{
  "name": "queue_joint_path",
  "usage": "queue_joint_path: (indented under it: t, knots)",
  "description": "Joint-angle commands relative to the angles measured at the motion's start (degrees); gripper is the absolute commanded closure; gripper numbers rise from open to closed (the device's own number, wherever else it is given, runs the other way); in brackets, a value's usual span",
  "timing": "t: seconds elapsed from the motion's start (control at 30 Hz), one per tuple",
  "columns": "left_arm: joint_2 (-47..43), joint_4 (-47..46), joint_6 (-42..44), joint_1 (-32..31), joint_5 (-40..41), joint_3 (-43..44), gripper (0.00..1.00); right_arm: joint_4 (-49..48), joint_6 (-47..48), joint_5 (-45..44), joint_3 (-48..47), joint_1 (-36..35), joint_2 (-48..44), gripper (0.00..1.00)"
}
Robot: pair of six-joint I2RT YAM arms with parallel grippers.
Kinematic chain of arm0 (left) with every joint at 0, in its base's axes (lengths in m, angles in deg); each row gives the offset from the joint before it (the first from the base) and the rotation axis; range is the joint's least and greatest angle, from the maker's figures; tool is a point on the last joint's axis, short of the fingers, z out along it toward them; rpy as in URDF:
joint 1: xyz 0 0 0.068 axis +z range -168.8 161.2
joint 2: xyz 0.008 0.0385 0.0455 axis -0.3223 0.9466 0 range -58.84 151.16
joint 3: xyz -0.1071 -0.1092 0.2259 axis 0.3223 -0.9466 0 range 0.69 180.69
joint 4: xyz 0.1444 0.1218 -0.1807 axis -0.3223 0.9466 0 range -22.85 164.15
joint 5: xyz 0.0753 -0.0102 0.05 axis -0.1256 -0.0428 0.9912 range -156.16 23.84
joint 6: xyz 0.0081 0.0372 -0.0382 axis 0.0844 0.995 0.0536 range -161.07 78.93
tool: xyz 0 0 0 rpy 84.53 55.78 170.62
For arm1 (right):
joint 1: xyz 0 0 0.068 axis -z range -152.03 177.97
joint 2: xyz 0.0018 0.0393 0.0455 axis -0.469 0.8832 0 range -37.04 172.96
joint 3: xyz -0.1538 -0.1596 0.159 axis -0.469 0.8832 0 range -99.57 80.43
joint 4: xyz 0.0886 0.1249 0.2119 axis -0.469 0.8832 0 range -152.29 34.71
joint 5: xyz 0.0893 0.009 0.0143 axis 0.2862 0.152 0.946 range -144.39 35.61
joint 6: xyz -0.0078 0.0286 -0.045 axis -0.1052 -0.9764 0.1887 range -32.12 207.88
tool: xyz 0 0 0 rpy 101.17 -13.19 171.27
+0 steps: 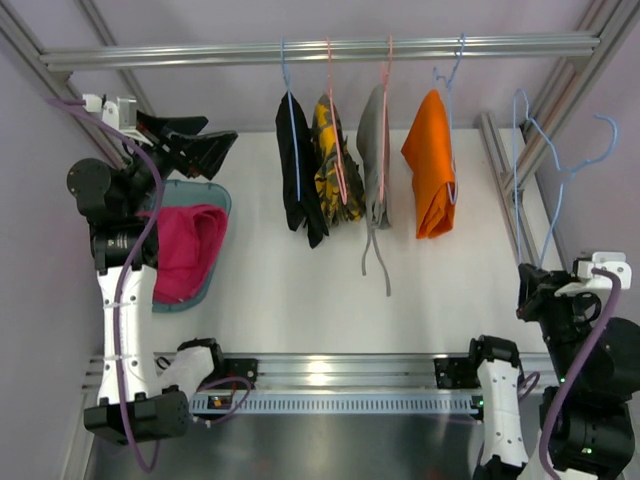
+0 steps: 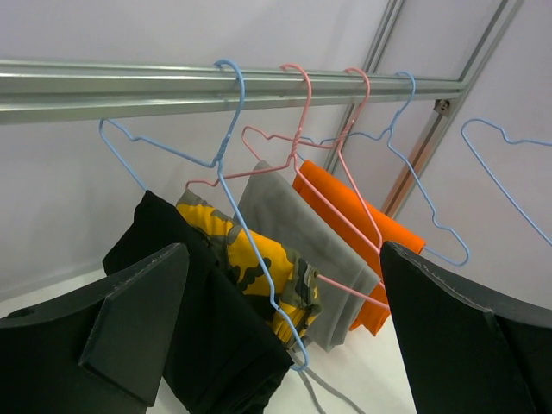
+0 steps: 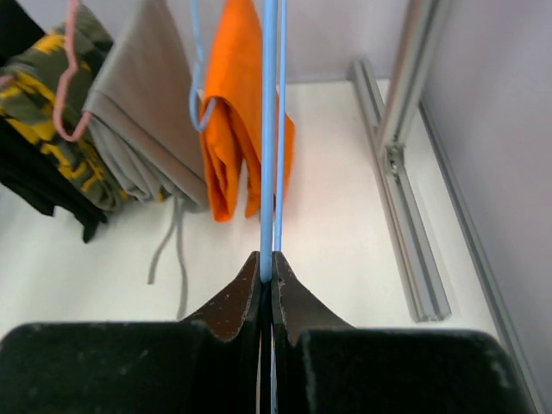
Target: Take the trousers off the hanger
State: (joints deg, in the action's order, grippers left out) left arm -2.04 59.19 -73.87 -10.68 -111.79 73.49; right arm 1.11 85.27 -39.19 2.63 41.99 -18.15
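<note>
Your left tool (image 2: pixel 280 254) is spread wide, facing the black trousers (image 2: pixel 198 293), which hang on a blue hanger (image 2: pixel 226 155) at the rail (image 2: pixel 103 86). Pink trousers (image 1: pixel 188 250) lie in the teal tray (image 1: pixel 222 200) on the worktop (image 1: pixel 280 290). Your right tool (image 3: pixel 266 263) pinches a bare hanger (image 3: pixel 269 129)

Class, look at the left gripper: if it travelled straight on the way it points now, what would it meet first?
The left gripper would most likely meet the black trousers first, draped on the nearest blue hanger; depth is hard to judge.
</note>
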Motion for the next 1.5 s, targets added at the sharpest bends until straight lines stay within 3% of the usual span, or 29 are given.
queue_joint_path:
  t: [0.0,0.13,0.37,0.8,1.03,1.47]
  knots:
    - [-0.4,-3.3,1.7,-0.3,-0.5,-1.4,0.01,3.8,2.1,-7.5,2.4,1.2,2.5,1.00]
    - [-1.1,-3.3,2.5,-0.6,-0.1,-2.7,0.01,2.5,2.9,-7.1,3.4,1.2,10.4,1.00]
    - [-4.5,-3.3,4.3,-0.6,-2.1,-6.9,0.01,-8.5,12.5,-7.1,-2.2,1.1,24.6,1.00]
    - [-8.7,6.4,9.7,-0.6,-2.2,-9.4,0.01,-14.6,14.0,-5.7,-15.9,1.3,42.9,1.00]
    - [-8.1,12.2,13.5,-0.6,-3.0,-8.1,0.01,-14.3,12.5,-2.8,-19.1,2.8,48.9,1.00]
    - [-7.2,14.5,14.1,-0.6,-3.8,-10.0,0.01,-17.3,15.4,2.7,-10.9,9.2,49.4,0.98]
